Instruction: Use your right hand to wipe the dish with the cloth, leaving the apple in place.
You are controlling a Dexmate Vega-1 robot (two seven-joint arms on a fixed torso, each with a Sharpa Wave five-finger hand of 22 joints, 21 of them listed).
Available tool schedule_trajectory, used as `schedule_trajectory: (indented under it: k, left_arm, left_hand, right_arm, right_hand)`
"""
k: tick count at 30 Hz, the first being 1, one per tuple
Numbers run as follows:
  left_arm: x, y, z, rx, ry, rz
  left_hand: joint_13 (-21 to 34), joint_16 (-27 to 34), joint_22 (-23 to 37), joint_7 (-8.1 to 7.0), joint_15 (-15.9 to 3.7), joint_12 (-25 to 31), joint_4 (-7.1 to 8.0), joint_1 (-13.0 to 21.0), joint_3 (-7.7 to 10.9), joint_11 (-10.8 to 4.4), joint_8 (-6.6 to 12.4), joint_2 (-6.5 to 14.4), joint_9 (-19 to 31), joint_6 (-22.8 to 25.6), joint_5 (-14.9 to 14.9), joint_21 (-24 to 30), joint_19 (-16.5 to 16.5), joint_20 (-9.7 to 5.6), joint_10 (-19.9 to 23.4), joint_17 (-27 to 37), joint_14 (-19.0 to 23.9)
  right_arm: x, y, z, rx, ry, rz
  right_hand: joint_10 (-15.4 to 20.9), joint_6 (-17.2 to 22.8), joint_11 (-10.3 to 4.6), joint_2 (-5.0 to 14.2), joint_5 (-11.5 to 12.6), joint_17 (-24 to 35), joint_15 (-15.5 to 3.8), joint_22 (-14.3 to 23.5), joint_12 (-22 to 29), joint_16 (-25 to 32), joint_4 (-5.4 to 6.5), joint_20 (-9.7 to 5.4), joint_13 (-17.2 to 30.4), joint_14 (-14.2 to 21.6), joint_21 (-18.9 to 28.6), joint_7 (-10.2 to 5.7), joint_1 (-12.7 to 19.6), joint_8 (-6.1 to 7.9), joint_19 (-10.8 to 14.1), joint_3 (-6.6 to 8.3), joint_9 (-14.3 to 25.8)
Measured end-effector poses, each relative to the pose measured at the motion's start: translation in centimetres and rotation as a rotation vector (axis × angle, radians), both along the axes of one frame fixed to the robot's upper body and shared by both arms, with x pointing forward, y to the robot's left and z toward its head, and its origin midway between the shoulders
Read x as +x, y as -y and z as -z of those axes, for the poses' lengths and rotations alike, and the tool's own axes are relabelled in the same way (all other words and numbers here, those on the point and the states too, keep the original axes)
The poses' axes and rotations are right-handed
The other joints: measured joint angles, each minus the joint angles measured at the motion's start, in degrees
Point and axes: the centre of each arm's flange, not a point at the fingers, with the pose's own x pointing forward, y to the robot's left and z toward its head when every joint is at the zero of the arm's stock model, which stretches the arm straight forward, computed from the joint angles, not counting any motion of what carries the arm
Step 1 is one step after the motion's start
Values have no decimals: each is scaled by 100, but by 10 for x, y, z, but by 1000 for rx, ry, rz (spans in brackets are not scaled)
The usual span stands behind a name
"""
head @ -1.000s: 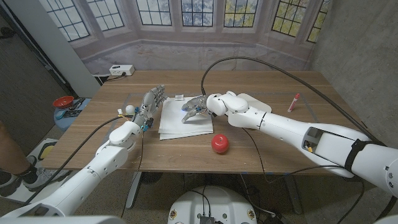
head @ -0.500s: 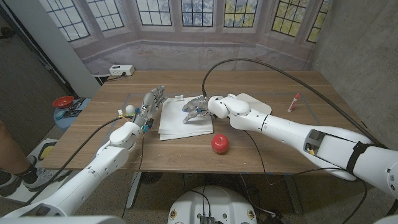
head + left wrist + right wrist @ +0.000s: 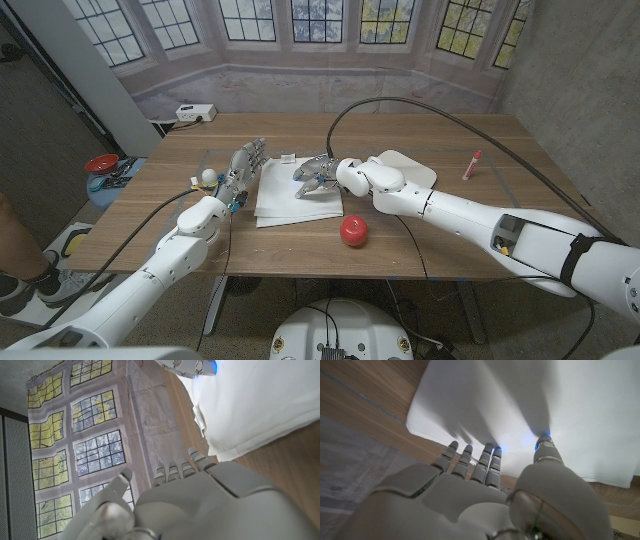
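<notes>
Reach step: your right hand [image 3: 320, 177] rests on the white folded cloth [image 3: 283, 196] mid-worktop, fingers [image 3: 481, 466] spread, holding nothing. Red round apple [image 3: 353, 231] sits near, right of the cloth. White dish [image 3: 412, 166] lies right, behind your arm. Next, pinch the cloth.

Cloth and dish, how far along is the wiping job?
Done: nothing visibly wiped. In hand: the right hand rests with spread fingers on the white cloth, not gripping it. Left: grasp the cloth, wipe the dish. The apple sits untouched.
</notes>
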Motion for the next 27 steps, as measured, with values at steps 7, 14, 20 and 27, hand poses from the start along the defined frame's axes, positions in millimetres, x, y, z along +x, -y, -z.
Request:
schedule_trajectory:
  k: [7, 14, 20, 27]
  left_arm:
    - [-2, 1, 3, -2, -2, -1]
    - [-3, 3, 5, -2, -2, -2]
    - [-4, 4, 5, 0, 0, -1]
    - [-4, 4, 5, 3, 0, -3]
  left_hand:
    - [0, 0, 0, 0, 0, 0, 0, 0, 0, 0, 0, 0, 0, 0, 0, 0, 0, 0, 0, 0, 0]
    - [0, 0, 0, -21, 0, 0, 0, 0, 0, 0, 0, 0, 0, 21, 0, 0, 0, 0, 0, 0, 0]
    - [0, 0, 0, -21, 0, 0, 0, 0, 0, 0, 0, 0, 0, 21, 0, 0, 0, 0, 0, 0, 0]
    - [0, 0, 0, -21, 0, 0, 0, 0, 0, 0, 0, 0, 0, 21, 0, 0, 0, 0, 0, 0, 0]
  right_arm:
    - [1, 3, 8, 3, 33, -12]
    - [4, 8, 15, 13, 66, -25]
    - [2, 7, 13, 21, 112, -47]
    - [5, 14, 26, 27, 141, -53]
  right_hand:
    - [18, 40, 2, -32, 0, 1, 0, 0, 0, 0, -7, 6, 10, 90, 0, 0, 119, -1, 69, 40, -1]
    - [19, 40, 3, -52, -1, 1, -14, 0, 27, -1, 7, -25, 48, 167, 0, 0, 177, -24, 141, 55, -1]
    - [128, 91, 7, -85, 45, 1, 7, -13, 61, -1, -16, -33, 47, 278, 0, -9, 281, -46, 213, 79, -1]
    - [369, 385, -41, -152, 76, 2, -8, -6, 151, 21, -8, -41, 85, 512, 0, -71, 437, -46, 339, 135, 24]
